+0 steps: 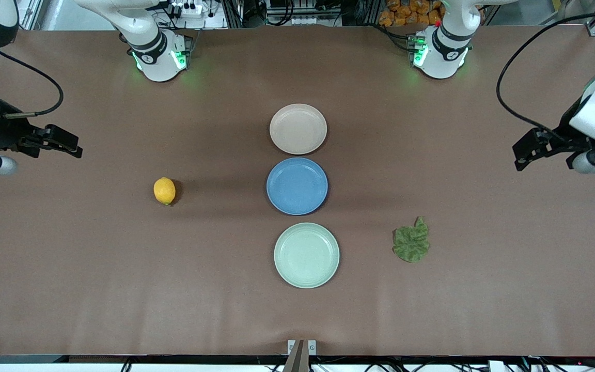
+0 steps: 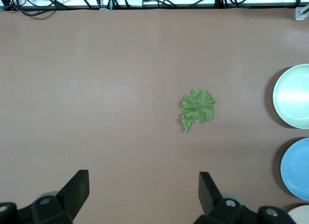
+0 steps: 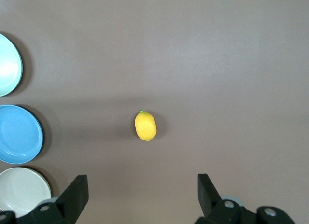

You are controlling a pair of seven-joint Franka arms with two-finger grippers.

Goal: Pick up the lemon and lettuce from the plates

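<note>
From my screen, all three plates sit bare: beige-pink plate (image 1: pixel 298 128), mint green plate (image 1: pixel 306 254), blue plate (image 1: pixel 297 186) between. The lemon (image 1: pixel 164 190) lies on the tabletop (image 1: pixel 70 268) toward the right arm's end, the lettuce (image 1: pixel 411 243) toward the left's. Left pincer (image 1: pixel 527 150) and right pincer (image 1: pixel 62 140) hover at the ends, fingers apart, probably nothing held.

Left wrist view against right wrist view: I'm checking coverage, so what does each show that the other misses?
Only the left wrist view shows the lettuce lying on the table, with cables along the table's edge. Only the right wrist view shows the lemon on the table. Both share the mint plate, the blue plate, a sliver of the beige plate, and an open claw: left claw, right claw.
</note>
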